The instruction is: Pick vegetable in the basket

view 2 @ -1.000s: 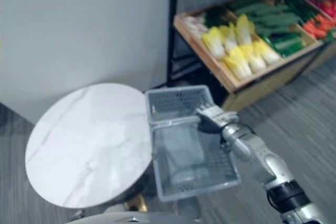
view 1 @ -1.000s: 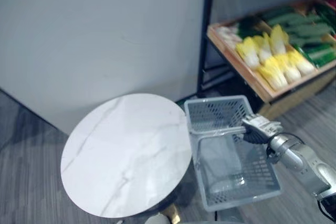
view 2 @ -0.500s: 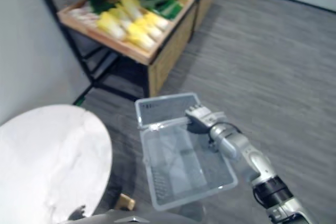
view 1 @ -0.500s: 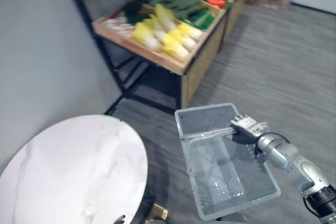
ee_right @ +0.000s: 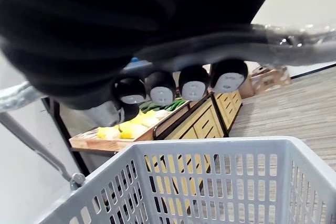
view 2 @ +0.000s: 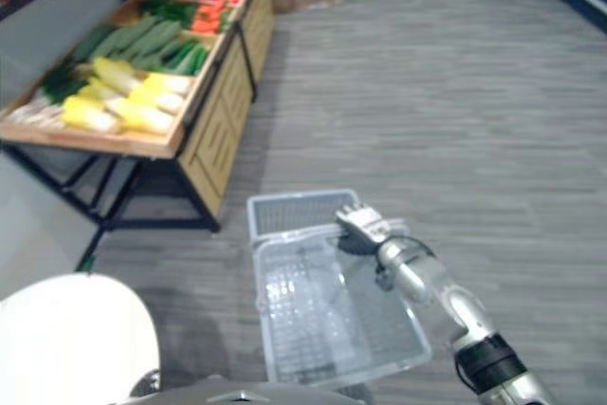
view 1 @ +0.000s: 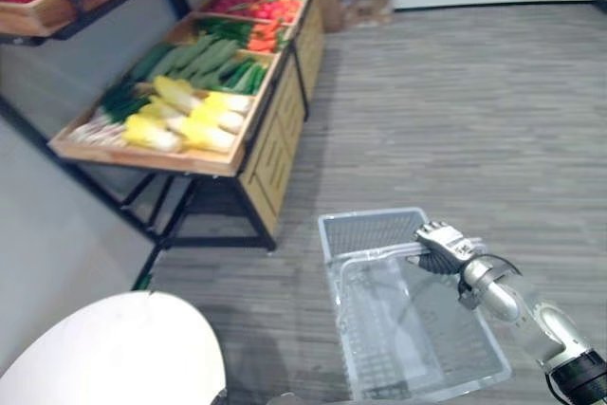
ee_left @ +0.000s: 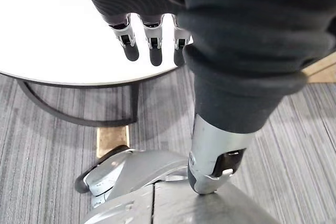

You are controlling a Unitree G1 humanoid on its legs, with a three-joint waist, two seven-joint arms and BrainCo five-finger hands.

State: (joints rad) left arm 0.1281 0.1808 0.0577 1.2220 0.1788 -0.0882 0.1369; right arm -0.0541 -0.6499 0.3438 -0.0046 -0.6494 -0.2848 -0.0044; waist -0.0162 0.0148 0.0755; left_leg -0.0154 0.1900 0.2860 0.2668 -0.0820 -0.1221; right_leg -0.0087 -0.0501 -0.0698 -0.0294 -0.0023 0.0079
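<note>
**Basket in the right hand, vegetables on the stand**

The right hand (view 1: 438,242) has its fingers curled round the bar handle (view 1: 375,254) of a grey plastic mesh basket (view 1: 370,230) and holds it over the grey plank floor (view 1: 455,111). The vegetables lie well apart from the basket, on a sloped wooden display stand (view 1: 261,144). Pale yellow cabbages (view 1: 194,120) sit at the tray's near end, with long green cucumbers (view 1: 204,59) behind them. The left hand (ee_left: 151,38) hangs with straight, relaxed fingers by the edge of a round white marble-top table (ee_left: 52,30).
</note>
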